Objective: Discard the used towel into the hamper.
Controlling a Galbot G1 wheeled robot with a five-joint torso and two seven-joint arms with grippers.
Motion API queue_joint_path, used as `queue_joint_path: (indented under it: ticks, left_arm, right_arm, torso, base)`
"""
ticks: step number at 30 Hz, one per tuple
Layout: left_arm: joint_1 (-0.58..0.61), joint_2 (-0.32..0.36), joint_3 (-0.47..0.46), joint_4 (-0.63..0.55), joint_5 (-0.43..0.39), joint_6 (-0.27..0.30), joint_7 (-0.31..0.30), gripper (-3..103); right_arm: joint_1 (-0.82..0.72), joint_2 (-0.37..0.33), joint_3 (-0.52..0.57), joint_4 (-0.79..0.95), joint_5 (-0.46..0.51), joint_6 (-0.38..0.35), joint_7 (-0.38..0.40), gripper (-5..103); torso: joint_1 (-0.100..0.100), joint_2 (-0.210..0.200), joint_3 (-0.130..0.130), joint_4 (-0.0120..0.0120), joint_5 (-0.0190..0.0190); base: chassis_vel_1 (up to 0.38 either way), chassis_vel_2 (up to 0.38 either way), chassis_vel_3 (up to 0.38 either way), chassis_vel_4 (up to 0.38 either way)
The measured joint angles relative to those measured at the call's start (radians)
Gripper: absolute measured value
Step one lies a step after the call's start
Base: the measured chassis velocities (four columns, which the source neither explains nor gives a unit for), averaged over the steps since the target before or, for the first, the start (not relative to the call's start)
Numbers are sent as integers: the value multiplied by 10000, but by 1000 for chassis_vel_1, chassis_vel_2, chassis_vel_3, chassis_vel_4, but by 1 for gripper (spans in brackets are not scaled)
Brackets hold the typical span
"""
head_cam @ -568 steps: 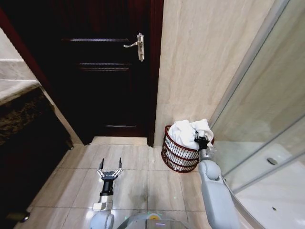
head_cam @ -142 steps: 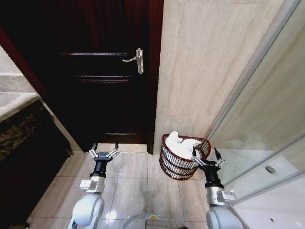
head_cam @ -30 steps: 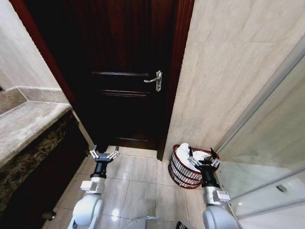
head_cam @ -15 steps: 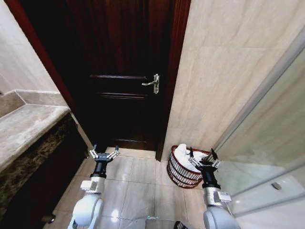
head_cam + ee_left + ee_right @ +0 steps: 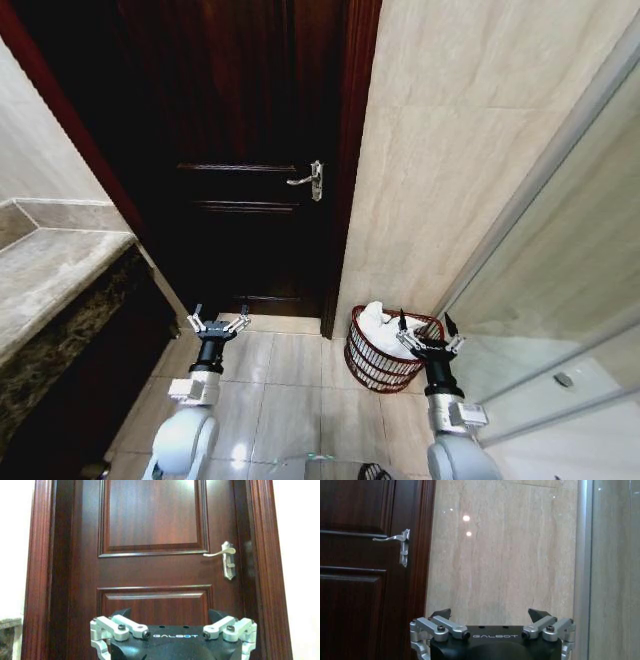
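The hamper (image 5: 382,362), a small round reddish-brown wire basket, stands on the tiled floor against the beige wall, just right of the door frame. The white used towel (image 5: 378,318) lies bunched inside it, rising a little above the rim. My right gripper (image 5: 425,325) (image 5: 489,613) is held level and open in front of the hamper's right side, with nothing between its fingers. Over the floor tiles before the door, my left gripper (image 5: 217,320) (image 5: 170,613) is also level, open and empty.
A dark wooden door (image 5: 240,150) with a silver lever handle (image 5: 305,180) (image 5: 225,553) (image 5: 400,540) is shut straight ahead. A stone counter (image 5: 50,270) runs along the left. A glass shower partition (image 5: 560,330) stands on the right. Bare floor tiles (image 5: 300,390) lie between the arms.
The whole picture has shifted, so the camera has moved: door and hamper sit further left in view. Both grippers keep the same raised, open pose. The towel stays in the hamper.
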Motion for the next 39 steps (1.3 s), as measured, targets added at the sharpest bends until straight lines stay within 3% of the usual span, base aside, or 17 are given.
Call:
queue_joint_path:
  ticks: [39]
  left_arm:
    - [11, -12, -2, -79, -10, 60, -6, 100]
  right_arm:
    - [17, -121, 30, 135, 52, -94, 1, 100]
  torso:
    - [817, 1841, 1022, 1, 0]
  base:
    - [0, 0, 0, 0]
